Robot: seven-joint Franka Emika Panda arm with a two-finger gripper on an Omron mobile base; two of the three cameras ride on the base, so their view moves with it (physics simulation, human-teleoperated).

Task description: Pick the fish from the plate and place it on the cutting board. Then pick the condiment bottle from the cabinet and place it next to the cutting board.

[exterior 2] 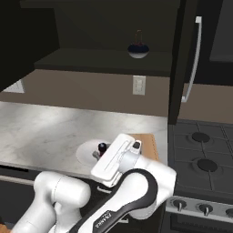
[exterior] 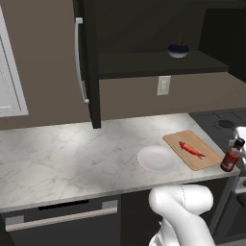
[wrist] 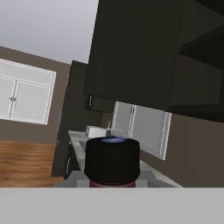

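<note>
The cabinet (exterior: 91,57) stands open, its door swung out edge-on with the long silver handle (exterior: 79,60) showing. On its inner shelf (exterior: 158,65) sits a dark blue bowl (exterior: 178,50) with something thin sticking up out of it; what that is I cannot make out in the shadow.

Down on the marble table (exterior: 72,153) the white plate (exterior: 157,159) lies bare, with the cutting board (exterior: 192,149) just beside it, their edges very near or touching. The fish (exterior: 191,149) lies flat on the board, roughly in its middle.

The condiment bottle (exterior: 231,158) is upright in the air, in front of the table. The gripper (exterior: 239,153) is at its neck, and the fingers are drawn in narrow on it, holding the bottle.

In the hand view the bottle's black cap (wrist: 112,159) sits right between the fingers, with only a sliver of red below it, the rest cut off.

From the right side the arm's white forearm (exterior 2: 113,159) covers part of the plate (exterior 2: 84,152) and most of the board (exterior 2: 150,143); only the cap (exterior 2: 102,147) peeps out above it. A stove (exterior 2: 202,154) lies to the right.
</note>
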